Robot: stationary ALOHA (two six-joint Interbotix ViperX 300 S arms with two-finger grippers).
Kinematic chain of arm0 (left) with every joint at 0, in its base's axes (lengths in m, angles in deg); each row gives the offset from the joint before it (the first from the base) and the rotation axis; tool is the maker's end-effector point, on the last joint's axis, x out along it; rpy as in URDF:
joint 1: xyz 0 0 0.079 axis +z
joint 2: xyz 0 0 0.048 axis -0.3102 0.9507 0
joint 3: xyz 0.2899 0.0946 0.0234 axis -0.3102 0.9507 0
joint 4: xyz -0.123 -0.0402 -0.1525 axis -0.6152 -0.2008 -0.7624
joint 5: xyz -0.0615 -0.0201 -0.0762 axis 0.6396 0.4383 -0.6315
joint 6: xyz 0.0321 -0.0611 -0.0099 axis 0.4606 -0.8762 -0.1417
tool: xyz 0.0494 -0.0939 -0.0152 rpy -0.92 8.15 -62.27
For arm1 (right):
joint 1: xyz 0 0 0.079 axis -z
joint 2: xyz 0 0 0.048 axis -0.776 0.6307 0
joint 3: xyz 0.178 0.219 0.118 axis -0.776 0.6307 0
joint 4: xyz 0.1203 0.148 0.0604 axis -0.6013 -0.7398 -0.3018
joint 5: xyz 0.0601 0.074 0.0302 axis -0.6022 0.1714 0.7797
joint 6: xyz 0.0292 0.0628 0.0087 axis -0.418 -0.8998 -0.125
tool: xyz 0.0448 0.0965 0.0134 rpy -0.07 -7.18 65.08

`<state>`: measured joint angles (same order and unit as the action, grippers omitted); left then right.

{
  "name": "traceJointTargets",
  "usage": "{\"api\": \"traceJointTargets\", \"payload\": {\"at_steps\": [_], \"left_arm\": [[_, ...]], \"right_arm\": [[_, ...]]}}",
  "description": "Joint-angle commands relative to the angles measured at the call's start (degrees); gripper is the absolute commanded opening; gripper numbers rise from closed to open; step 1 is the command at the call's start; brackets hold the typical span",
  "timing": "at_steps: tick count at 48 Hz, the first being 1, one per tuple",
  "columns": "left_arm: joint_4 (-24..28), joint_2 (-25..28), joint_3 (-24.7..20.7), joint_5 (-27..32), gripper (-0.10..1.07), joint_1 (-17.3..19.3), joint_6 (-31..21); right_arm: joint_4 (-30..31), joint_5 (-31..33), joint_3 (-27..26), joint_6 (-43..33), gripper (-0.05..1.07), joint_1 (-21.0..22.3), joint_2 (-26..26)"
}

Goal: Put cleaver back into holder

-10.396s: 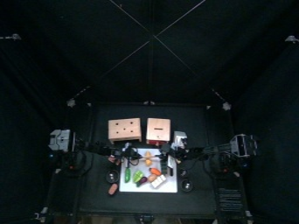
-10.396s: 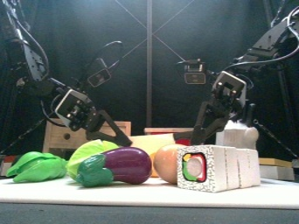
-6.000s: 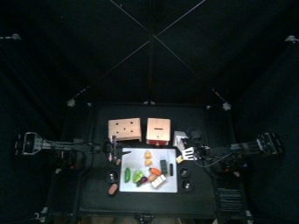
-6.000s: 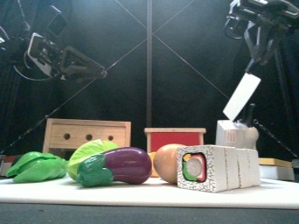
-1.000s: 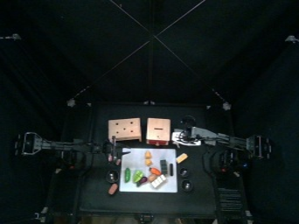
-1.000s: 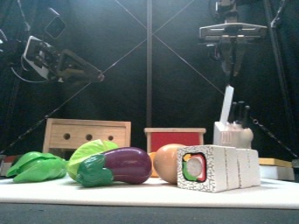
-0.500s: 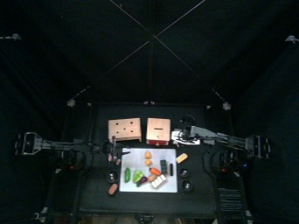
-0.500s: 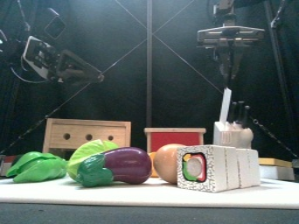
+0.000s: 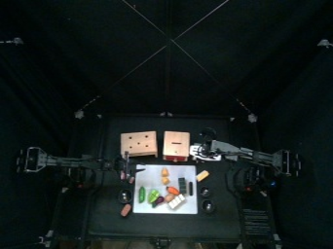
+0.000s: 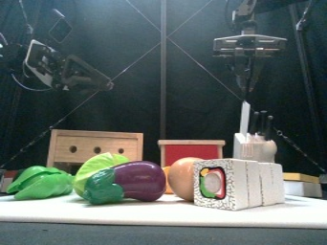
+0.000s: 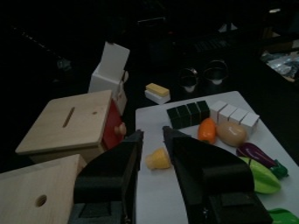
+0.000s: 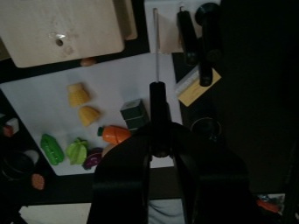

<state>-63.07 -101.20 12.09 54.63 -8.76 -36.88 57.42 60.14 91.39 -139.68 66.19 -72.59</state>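
Fingers of the right gripper (image 10: pixel 247 84) point straight down over the top edge of the cleaver (image 10: pixel 246 117). They still hold the cleaver by its dark handle, above the blade. The cleaver stands upright in the holder (image 10: pixel 259 148), among dark knife handles (image 10: pixel 263 122), at about one o'clock from the middle of the white board (image 9: pixel 177 173). The work looks almost complete: what remains, as I judge it, is a clean release. To do it well, the jaws should part evenly so neither drags the thin blade sideways, and the wrist should then rise straight up, since any tilt could lever the blade out or tip the light holder. The blade is a thin, flat, pale rectangle, smooth and probably slippery, seen edge-on as a mere line from the right wrist. The holder is a pale, boxy, matte block. At eleven o'clock from the board sits a wider wooden block (image 10: pixel 94 148) with round holes, plain-grained and square-edged, and at twelve a narrower one with a red face (image 10: pixel 189 151). Glossy rounded toy foods crowd the board, among them a purple aubergine (image 10: pixel 134 180). The left gripper (image 11: pixel 152 140) rests high at the nine o'clock side, jaws spread and empty.
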Motion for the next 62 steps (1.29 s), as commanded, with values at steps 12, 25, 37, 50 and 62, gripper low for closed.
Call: {"api": "traceJointTargets", "payload": {"at_steps": [12,25,37,50,62], "left_arm": [[0.0,-0.1,-0.6,-0.3,0.70,-0.1,-0.1],[0.0,-0.1,-0.5,-0.3,0.70,-0.1,-0.1],[0.1,-0.1,-0.5,-0.3,0.70,-0.1,-0.1],[0.1,-0.1,-0.4,-0.3,0.70,-0.1,-0.1],[0.1,-0.1,-0.4,-0.3,0.70,-0.1,-0.1]], "right_arm": [[1.6,-3.0,0.6,0.2,0.57,0.6,-0.7],[1.6,-3.9,1.0,3.7,0.58,0.8,-0.6],[1.6,-4.5,1.0,3.8,0.72,1.0,-0.5],[1.9,-4.7,0.3,3.7,0.76,1.1,-0.6],[1.8,-4.7,0.1,3.7,0.75,0.7,-1.3]]}}
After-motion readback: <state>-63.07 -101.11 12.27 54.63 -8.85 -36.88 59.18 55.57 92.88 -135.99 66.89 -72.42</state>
